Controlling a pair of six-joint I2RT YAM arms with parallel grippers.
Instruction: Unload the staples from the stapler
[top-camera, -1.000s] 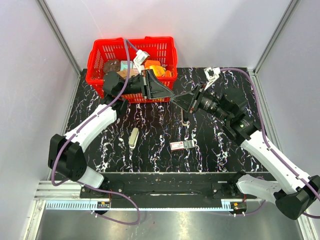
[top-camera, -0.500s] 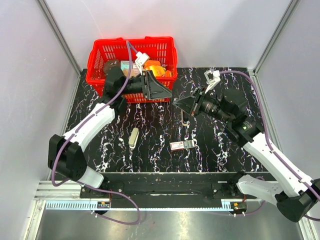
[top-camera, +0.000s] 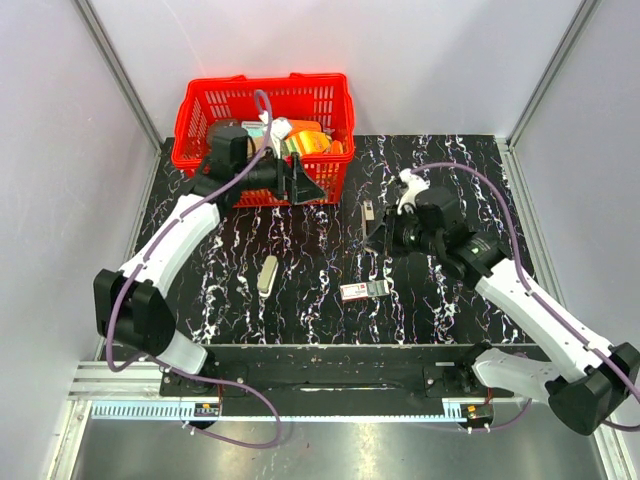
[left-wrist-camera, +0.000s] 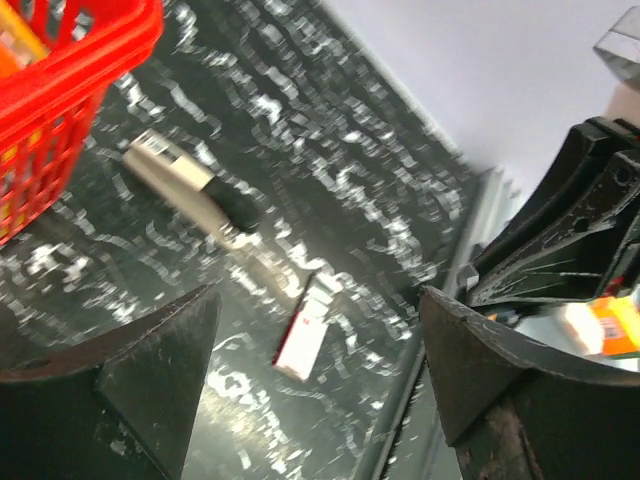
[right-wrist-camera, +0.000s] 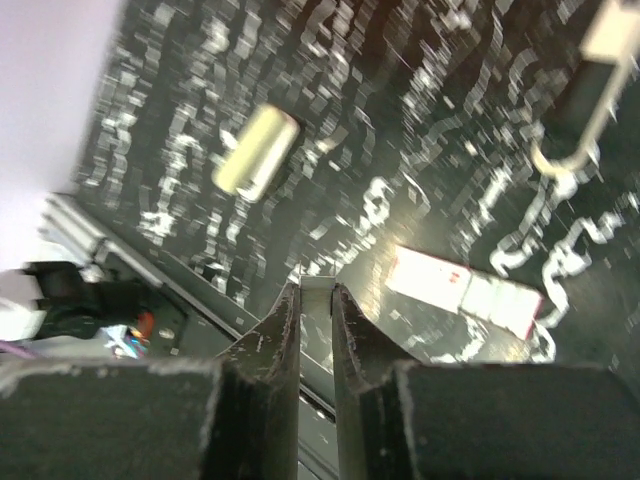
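Note:
The stapler (top-camera: 367, 212), slim with a silver-grey top and a dark end, lies on the black marble table between the two arms, and nothing holds it. It also shows in the left wrist view, the stapler (left-wrist-camera: 188, 187) being near the basket's corner. My left gripper (top-camera: 316, 190) hovers beside the basket, to the left of the stapler. The left gripper (left-wrist-camera: 320, 300) is open and holds nothing. My right gripper (top-camera: 380, 238) hangs just below and right of the stapler. The right gripper (right-wrist-camera: 318, 287) is shut on a thin silver strip of staples (right-wrist-camera: 317, 300).
A red basket (top-camera: 195, 120) with several items stands at the back left, its corner close to the left gripper. A beige oblong block (top-camera: 268, 273) lies left of centre. A small red-and-white box (top-camera: 363, 290) lies below the right gripper. Grey walls and rails bound the table.
The left gripper drew back toward the basket. The stapler still lies on the table. The right gripper dropped and drew back to the right, still shut.

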